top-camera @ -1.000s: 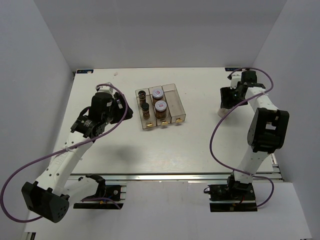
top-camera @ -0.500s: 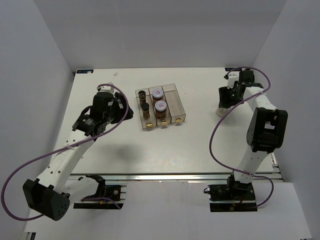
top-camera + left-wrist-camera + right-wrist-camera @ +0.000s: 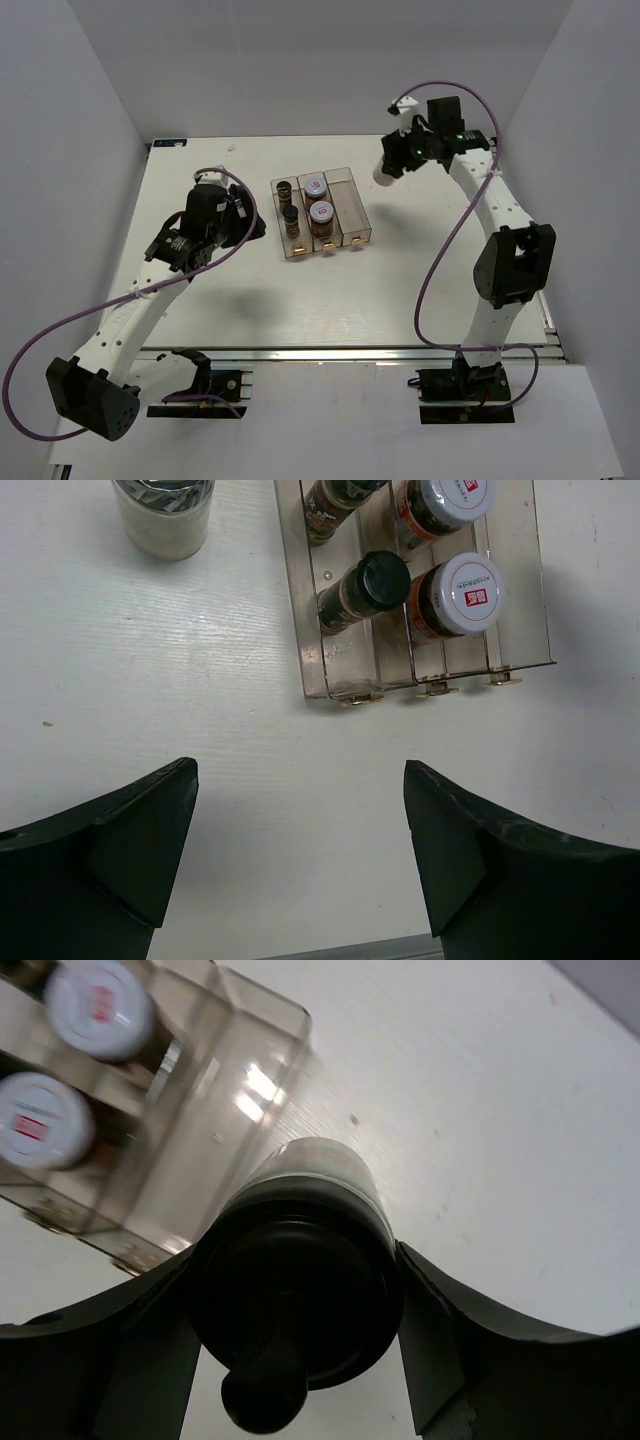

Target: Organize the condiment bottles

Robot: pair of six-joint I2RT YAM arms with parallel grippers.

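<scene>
The clear tray (image 3: pixel 350 208) holds two slim dark-brown bottles (image 3: pixel 288 203) in its left compartment and two brown jars with pale lids (image 3: pixel 318 199) in the middle one. Its right compartment is bare. My right gripper (image 3: pixel 392 163) is shut on a white jar with a dark cap (image 3: pixel 300 1260), held in the air just right of the tray's far end. My left gripper (image 3: pixel 300 850) is open and empty, hovering left of and nearer than the tray (image 3: pixel 522 580). A second white jar (image 3: pixel 165 515) stands on the table left of the tray, hidden under the left arm in the top view.
The tray's three small brass knobs (image 3: pixel 437 688) face the near side. The right wrist view shows the tray's bare compartment (image 3: pixel 215 1110) just beyond the held jar. White walls close the table's back and sides. Purple cables loop off both arms.
My right gripper has lifted the white jar from the table's right edge and carried it left and farther back, up to the tray. The left arm has barely moved.
</scene>
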